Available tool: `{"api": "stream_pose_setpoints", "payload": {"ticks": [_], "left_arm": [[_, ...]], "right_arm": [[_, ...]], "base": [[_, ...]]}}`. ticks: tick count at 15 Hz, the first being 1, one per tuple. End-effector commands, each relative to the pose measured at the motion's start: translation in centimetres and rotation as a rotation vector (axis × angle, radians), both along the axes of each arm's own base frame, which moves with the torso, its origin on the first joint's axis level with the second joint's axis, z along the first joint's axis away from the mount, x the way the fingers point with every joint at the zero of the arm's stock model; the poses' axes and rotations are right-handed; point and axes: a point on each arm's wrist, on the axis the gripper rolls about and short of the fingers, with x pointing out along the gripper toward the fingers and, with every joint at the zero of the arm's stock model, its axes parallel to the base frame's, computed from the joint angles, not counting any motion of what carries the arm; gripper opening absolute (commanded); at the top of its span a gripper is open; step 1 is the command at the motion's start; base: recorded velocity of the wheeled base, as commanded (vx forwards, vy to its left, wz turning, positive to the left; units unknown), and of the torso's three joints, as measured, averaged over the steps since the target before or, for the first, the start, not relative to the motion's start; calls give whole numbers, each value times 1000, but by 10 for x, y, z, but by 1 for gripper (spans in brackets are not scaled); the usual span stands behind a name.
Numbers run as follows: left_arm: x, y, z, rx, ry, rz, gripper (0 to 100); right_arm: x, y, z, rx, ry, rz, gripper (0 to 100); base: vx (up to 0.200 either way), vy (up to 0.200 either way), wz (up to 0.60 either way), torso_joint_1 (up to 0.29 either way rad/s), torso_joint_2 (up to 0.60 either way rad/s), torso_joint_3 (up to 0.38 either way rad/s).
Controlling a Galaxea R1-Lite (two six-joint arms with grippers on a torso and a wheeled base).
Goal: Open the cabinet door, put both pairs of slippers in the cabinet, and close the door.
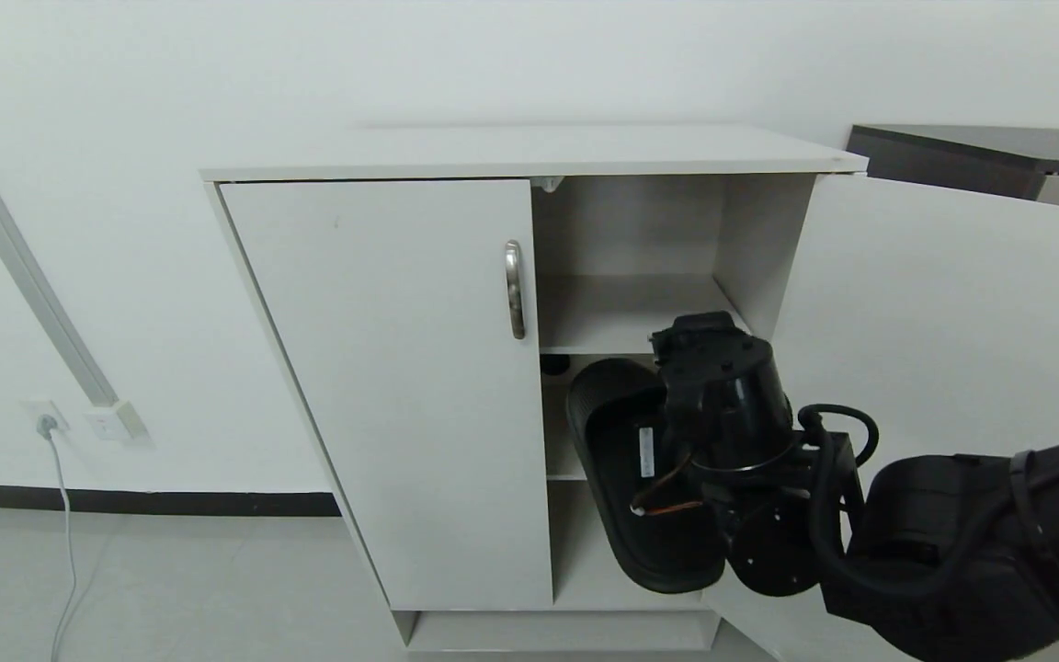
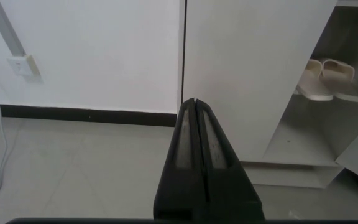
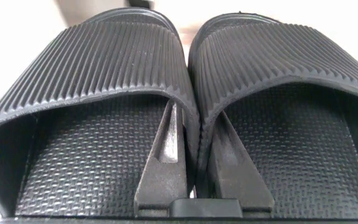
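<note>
One half of the cabinet [image 1: 529, 152] stands open: its right door [image 1: 943, 313] is swung wide on the side of the right arm [image 1: 952, 542], while the left door [image 1: 382, 386] is shut. The black slippers [image 1: 626, 478] hang upright in front of the open half, open tops toward the head camera. They span the edge of the lower shelf [image 1: 564, 477], just beside the shut door's edge. Whether their toes have passed the cabinet's front I cannot tell. The beige slippers [image 2: 328, 78] already sit side by side on a shelf inside. The right end effector [image 3: 197, 118] is clenched on the black pair, one finger in each slipper, pinching only the two inner walls together. That thin grip looks like the main risk: the soft rubber could slide or pivot, and one slipper could drop to the floor [image 1: 171, 588]. Pushed in at this height, the pair may catch the shelf edge or shove the beige pair, so a tilt seems needed. The right arm also sits close to the open door and could knock it. The left end effector [image 2: 194, 106] is closed on nothing, pointing nearly level toward the cabinet.
</note>
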Motion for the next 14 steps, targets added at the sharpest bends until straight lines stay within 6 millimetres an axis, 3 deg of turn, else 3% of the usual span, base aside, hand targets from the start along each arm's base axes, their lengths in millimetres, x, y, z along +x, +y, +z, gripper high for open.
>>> {"api": "stream_pose_setpoints", "payload": {"ticks": [1, 7, 14], "left_arm": [[0, 0, 0, -1, 0, 1, 0], [0, 0, 0, -1, 1, 1, 0], [0, 0, 0, -1, 1, 1, 0]], "right_arm": [[6, 4, 21, 48, -39, -21, 0], [8, 4, 18, 43, -33, -26, 0], [11, 2, 15, 36, -28, -37, 0]], "base": [[0, 0, 0, 0, 0, 0], [0, 0, 0, 0, 0, 0], [200, 0, 0, -2, 2, 4]]}}
